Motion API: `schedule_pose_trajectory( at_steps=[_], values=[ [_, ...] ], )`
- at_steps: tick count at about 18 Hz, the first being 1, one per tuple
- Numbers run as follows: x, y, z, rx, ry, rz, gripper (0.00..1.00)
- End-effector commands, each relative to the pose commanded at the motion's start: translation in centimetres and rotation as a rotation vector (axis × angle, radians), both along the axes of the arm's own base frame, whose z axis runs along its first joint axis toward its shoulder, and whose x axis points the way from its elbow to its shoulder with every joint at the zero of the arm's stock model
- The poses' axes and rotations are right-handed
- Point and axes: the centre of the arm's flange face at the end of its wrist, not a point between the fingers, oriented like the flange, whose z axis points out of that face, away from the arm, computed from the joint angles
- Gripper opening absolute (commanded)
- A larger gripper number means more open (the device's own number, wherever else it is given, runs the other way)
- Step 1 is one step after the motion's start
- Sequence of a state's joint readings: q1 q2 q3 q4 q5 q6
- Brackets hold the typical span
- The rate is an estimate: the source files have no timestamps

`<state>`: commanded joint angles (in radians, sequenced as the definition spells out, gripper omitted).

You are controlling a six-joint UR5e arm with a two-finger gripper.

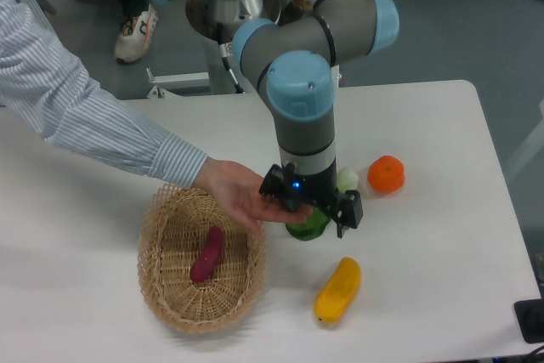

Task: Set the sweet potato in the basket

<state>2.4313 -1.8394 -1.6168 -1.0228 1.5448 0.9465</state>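
Observation:
The sweet potato (207, 254), a small dark reddish-purple tuber, lies inside the light tan wicker basket (161, 282) at the front left of the table. My gripper (308, 220) hangs to the right of the basket, above a green item (311, 227). Its fingers are spread open, one of them partly hidden behind a person's hand. It is apart from the sweet potato.
A person's hand (240, 195) in a striped sleeve reaches from the left over the basket's far rim up to the gripper. A yellow oblong vegetable (338, 291) lies front right. A round orange fruit (386, 174) and a pale item (347, 179) sit right of the arm.

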Motion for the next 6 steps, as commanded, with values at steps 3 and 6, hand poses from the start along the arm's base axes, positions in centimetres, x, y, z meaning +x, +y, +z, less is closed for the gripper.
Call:
schedule_pose_trajectory(
  at_steps=[3, 6],
  values=[
    [0.01, -0.58, 0.79, 0.01, -0.007, 0.005, 1.0],
    [-0.01, -0.67, 0.97, 0.013, -0.005, 0.008, 1.0]
  ],
)
